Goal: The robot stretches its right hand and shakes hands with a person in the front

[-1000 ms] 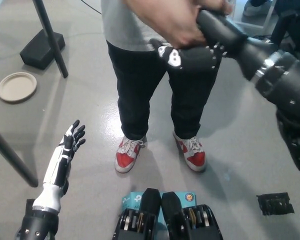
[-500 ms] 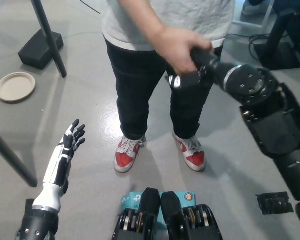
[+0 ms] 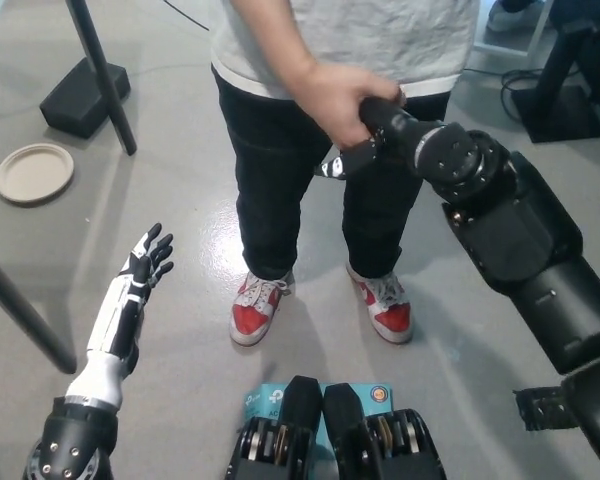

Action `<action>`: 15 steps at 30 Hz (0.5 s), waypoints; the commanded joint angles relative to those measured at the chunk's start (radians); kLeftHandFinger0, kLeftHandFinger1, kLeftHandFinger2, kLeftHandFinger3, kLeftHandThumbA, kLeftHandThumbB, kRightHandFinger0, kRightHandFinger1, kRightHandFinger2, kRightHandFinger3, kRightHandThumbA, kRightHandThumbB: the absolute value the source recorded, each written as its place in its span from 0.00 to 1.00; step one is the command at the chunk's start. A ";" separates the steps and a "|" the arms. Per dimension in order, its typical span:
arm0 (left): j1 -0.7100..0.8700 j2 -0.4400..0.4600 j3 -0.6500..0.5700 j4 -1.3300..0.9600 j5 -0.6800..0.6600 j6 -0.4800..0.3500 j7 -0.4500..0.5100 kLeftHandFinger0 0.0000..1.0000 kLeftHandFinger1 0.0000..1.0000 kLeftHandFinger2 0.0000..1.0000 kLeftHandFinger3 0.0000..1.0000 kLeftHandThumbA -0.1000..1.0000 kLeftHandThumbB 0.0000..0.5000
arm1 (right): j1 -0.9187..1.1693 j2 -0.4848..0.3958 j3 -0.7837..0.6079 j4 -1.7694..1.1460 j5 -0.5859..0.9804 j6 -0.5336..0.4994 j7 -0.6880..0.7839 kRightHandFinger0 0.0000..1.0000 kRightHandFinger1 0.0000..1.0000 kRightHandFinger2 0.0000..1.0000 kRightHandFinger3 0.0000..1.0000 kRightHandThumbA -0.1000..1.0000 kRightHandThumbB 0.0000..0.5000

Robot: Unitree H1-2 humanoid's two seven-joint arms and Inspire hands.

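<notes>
While a person in a grey shirt, dark trousers and red-and-white shoes stands facing the robot at twelve o'clock, the black right hand reaches up and forward from the four o'clock corner to meet them at waist height, the arm stretched nearly straight so the greeting lands in front of the person's body. The person's hand is wrapped over the top of the robot's, covering most of it, so whether the black fingers are curled around the palm or merely lying inside the clasp cannot be told; only a small patch of pale marking shows beneath the knuckles. Judged from the clasp, the shake itself appears to be in progress, with release yet to come. Down at eight o'clock the white left hand rests clear of the exchange, fingers spread and holding nothing, kept low and to the side, probably so it does not crowd the visitor. Farther off at ten o'clock a round beige plate lies on the grey floor near a dark block and a slanting black pole, well apart from the handshake and playing no part in it.
</notes>
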 commanded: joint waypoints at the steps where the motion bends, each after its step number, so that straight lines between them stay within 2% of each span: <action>1: -0.023 0.024 0.004 -0.034 -0.017 0.007 -0.020 1.00 1.00 1.00 1.00 0.97 0.18 | 0.060 -0.087 -0.087 -0.297 0.033 -0.043 -0.013 1.00 1.00 1.00 1.00 0.99 1.00; 4: -0.025 0.025 0.006 -0.030 -0.014 0.008 -0.017 1.00 1.00 1.00 1.00 0.99 0.19 | 0.121 -0.107 -0.136 -0.427 0.066 -0.052 -0.009 1.00 1.00 1.00 1.00 1.00 1.00; 6: -0.025 0.022 0.006 -0.028 -0.011 0.003 -0.013 1.00 1.00 1.00 1.00 1.00 0.18 | 0.184 -0.129 -0.183 -0.568 0.107 -0.004 0.014 1.00 1.00 1.00 1.00 1.00 1.00; 9: -0.030 0.023 0.008 -0.013 -0.006 -0.020 -0.008 1.00 1.00 1.00 1.00 1.00 0.17 | 0.284 -0.162 -0.247 -0.742 0.153 0.011 0.020 1.00 1.00 1.00 1.00 1.00 0.98; 11: -0.032 0.022 0.010 -0.011 -0.011 -0.021 -0.008 1.00 1.00 1.00 1.00 1.00 0.20 | 0.338 -0.164 -0.280 -0.798 0.172 -0.012 0.002 1.00 1.00 1.00 1.00 1.00 0.93; 13: -0.028 0.020 0.010 -0.012 -0.011 -0.022 -0.008 1.00 1.00 1.00 1.00 1.00 0.19 | 0.384 -0.152 -0.301 -0.819 0.165 -0.041 -0.029 1.00 1.00 1.00 1.00 1.00 0.96; 15: -0.027 0.017 0.008 -0.006 -0.009 -0.027 -0.008 1.00 1.00 1.00 1.00 1.00 0.21 | 0.453 -0.101 -0.350 -0.801 0.200 -0.103 -0.085 1.00 1.00 1.00 1.00 1.00 0.99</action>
